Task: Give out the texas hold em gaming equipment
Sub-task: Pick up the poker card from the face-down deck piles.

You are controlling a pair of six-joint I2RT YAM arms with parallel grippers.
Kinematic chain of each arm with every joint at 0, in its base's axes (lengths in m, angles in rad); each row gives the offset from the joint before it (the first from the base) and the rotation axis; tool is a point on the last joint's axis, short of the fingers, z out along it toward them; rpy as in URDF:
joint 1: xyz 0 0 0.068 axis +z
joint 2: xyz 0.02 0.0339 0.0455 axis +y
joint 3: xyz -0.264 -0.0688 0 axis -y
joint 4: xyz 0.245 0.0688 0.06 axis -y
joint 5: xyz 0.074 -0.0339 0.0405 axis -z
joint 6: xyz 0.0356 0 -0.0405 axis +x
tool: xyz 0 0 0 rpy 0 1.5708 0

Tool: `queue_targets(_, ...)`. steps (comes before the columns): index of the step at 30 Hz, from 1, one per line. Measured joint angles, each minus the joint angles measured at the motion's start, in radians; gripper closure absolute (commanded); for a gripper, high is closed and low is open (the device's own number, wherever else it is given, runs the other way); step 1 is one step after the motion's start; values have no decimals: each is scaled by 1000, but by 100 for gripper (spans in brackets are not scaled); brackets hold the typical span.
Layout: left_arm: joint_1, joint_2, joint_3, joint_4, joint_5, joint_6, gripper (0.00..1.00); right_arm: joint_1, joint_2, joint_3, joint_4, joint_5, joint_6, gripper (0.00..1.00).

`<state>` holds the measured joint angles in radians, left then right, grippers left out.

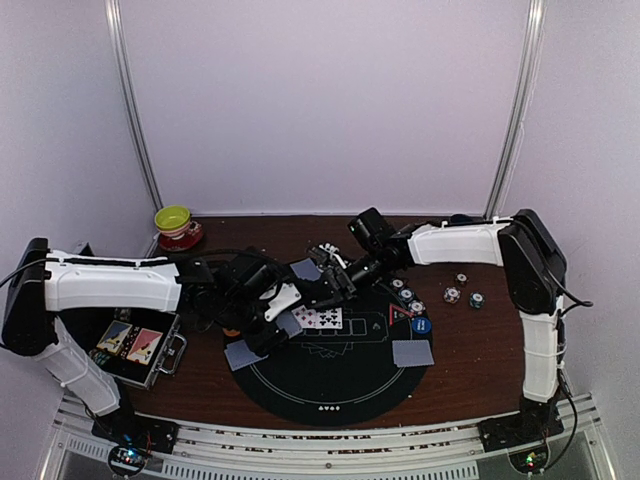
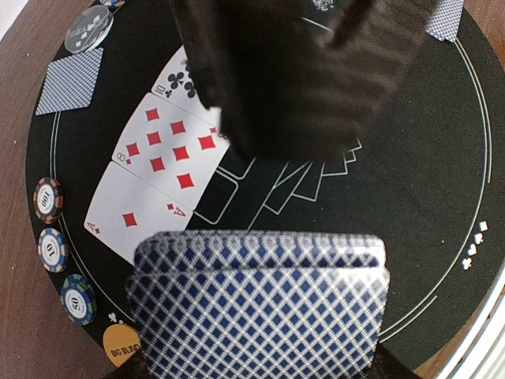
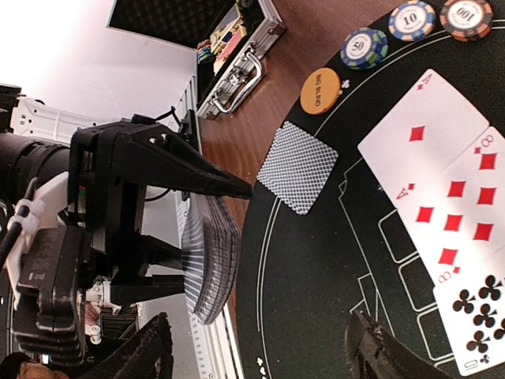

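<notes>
The left tool grips the deck of blue-backed cards above the round black mat, mid-bench toward the near edge. The right tool hovers close by, jaws apart and empty. Ace of diamonds, eight of diamonds and ten of clubs lie face up on the mat, with chips at its rim.

Yellow-green bowl on red saucer, desk's far left corner, open metal case at left edge.
</notes>
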<state>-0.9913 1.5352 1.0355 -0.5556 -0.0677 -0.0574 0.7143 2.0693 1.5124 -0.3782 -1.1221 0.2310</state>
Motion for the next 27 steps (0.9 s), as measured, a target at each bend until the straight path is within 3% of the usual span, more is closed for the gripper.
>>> queue_targets(22,-47,24,52,-5,2,3,34,98,69,-8,63,-105,88,26)
queue_targets(27,-51,31,53,-5,2,3,34,104,77,-7,85,-111,117,31)
